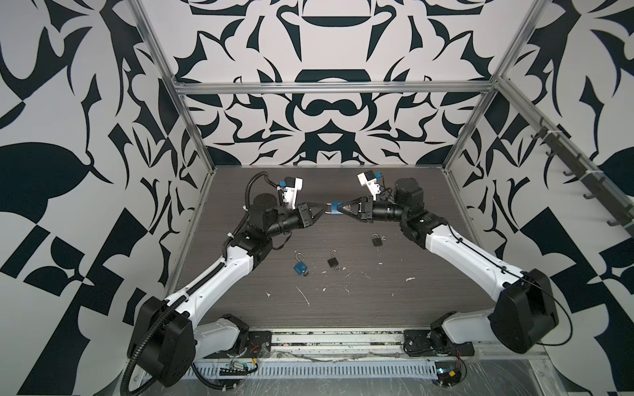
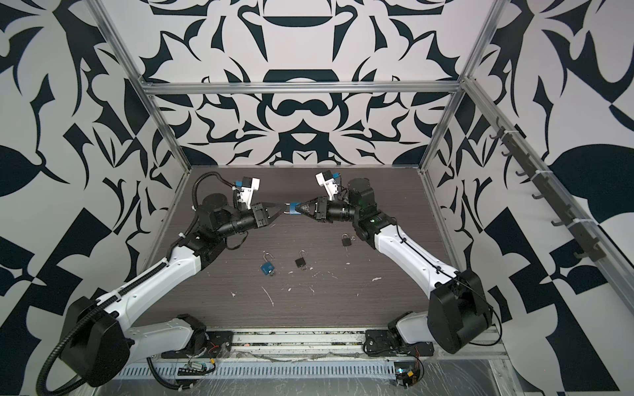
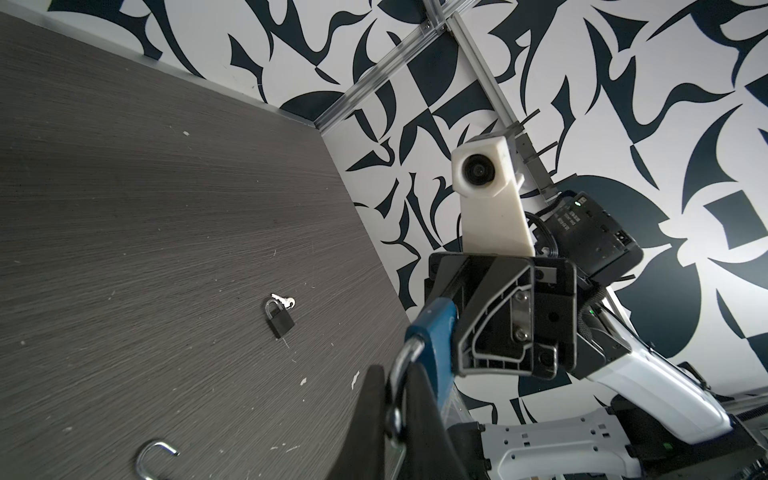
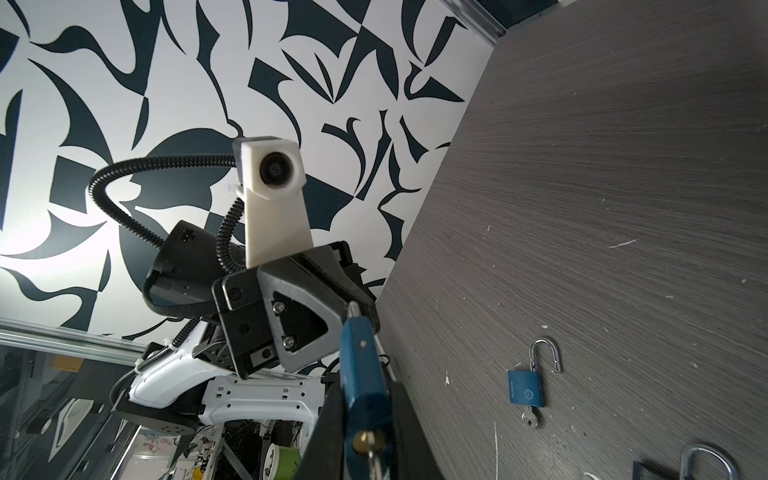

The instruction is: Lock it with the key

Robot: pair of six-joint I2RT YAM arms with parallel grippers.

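Dark grey wood-grain table (image 1: 377,301) below; above its far middle I see the blue rectangular padlock (image 1: 335,209) held in the air. My left gripper (image 1: 324,207) is pinched tight on its silver steel shackle (image 3: 401,365), my right gripper (image 1: 340,207) clamps the blue body, a silver key (image 4: 376,459) in its keyhole.

Your two arms meet tip to tip over the far half of the dark table (image 1: 377,295). The left gripper (image 1: 323,208) and right gripper (image 1: 339,208) pinch the held blue padlock (image 1: 335,212) between them. Nearer you lie a loose blue padlock (image 1: 299,267), shackle open, and two black padlocks (image 1: 332,262) (image 1: 377,241).
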